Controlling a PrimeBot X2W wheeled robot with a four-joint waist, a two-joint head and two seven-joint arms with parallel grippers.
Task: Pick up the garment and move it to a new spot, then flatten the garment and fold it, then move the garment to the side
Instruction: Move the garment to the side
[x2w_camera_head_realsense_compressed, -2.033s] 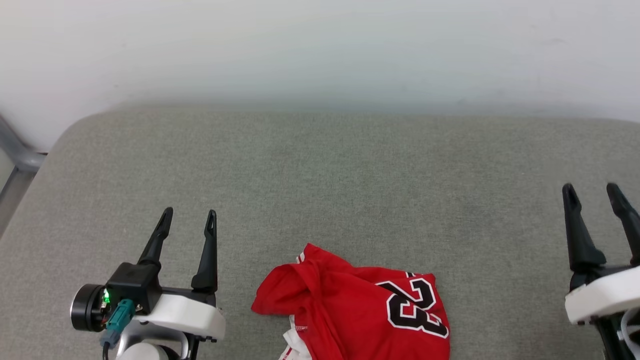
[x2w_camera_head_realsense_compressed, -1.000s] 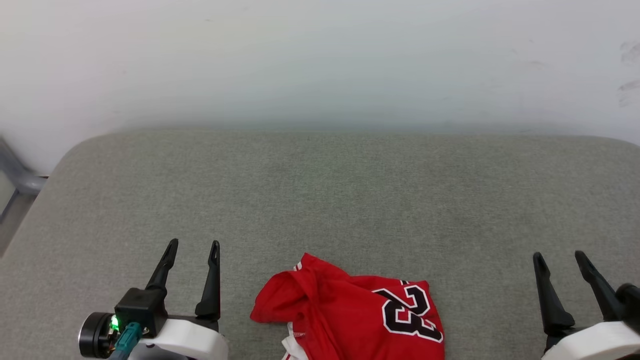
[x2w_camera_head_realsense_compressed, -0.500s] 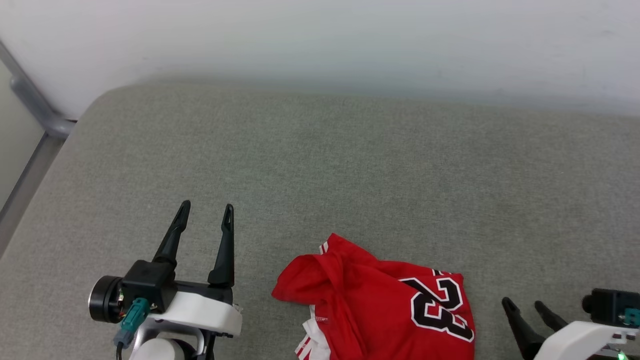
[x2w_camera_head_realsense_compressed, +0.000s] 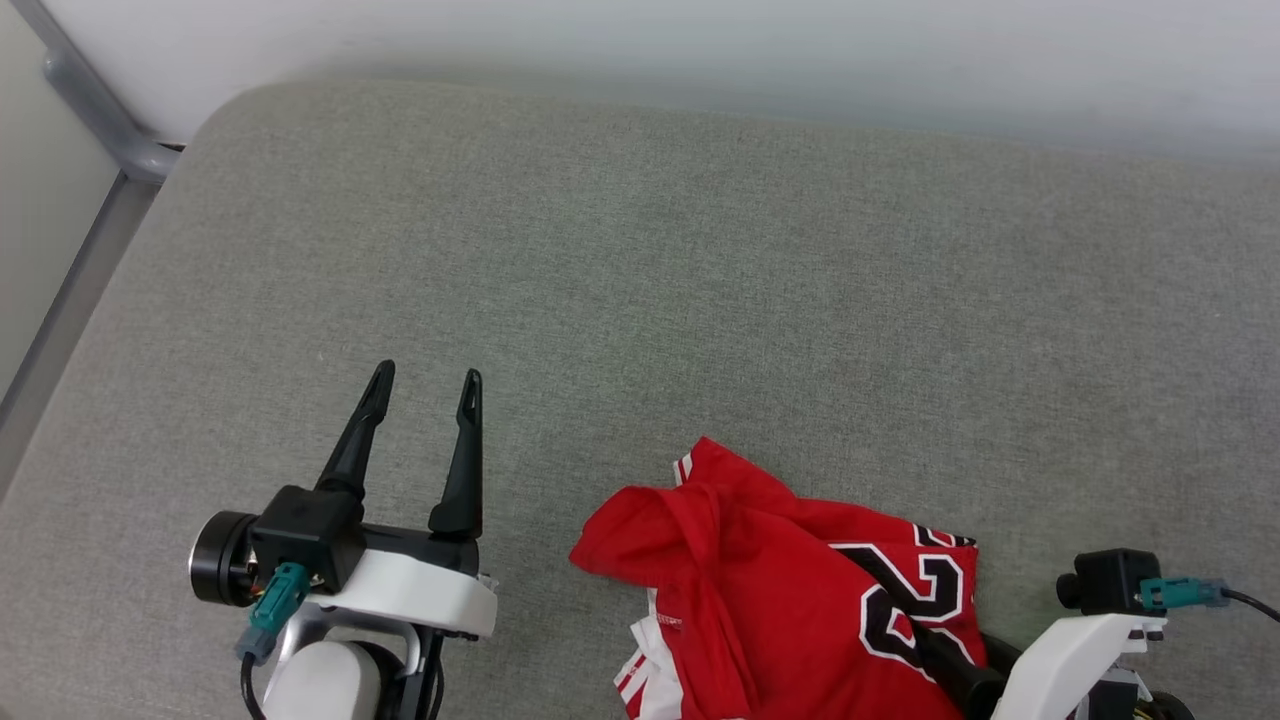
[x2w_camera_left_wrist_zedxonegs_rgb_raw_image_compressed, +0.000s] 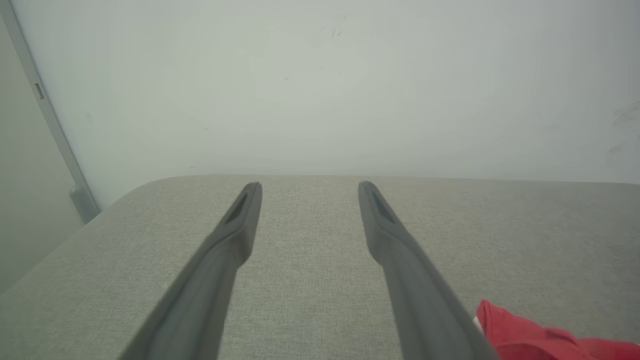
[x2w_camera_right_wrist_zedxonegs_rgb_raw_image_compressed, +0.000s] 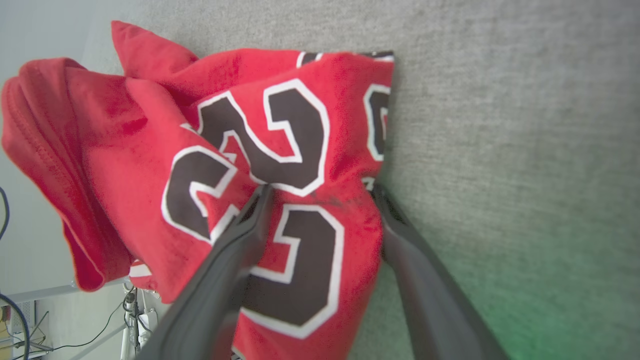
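The garment (x2w_camera_head_realsense_compressed: 760, 590) lies crumpled near the front edge of the grey cushion (x2w_camera_head_realsense_compressed: 700, 250), red with a black, white-outlined "23" facing up and some white trim at its lower left. My right gripper (x2w_camera_head_realsense_compressed: 935, 625) reaches in from the lower right. In the right wrist view the right gripper (x2w_camera_right_wrist_zedxonegs_rgb_raw_image_compressed: 321, 189) is open, with its two fingers set down astride the numbered fold of the garment (x2w_camera_right_wrist_zedxonegs_rgb_raw_image_compressed: 125, 150). One finger lies on the number and the other at the cloth's edge. My left gripper (x2w_camera_head_realsense_compressed: 428, 375) stands open and empty to the left of the garment, apart from it. The left gripper (x2w_camera_left_wrist_zedxonegs_rgb_raw_image_compressed: 307, 187) points at the wall, with a red corner of the garment (x2w_camera_left_wrist_zedxonegs_rgb_raw_image_compressed: 525, 337) at that view's lower right.
The cushion stretches wide beyond and to both sides of the garment, bare grey fabric up to the white wall (x2w_camera_head_realsense_compressed: 700, 40). A grey metal rail (x2w_camera_head_realsense_compressed: 100, 110) runs past the cushion's far left corner. Cables and a stand show at the right wrist view's lower left.
The head camera has tilted down. My right gripper has swung from the right side down and inward onto the garment's numbered part, still open. The left gripper and the garment have kept their places.
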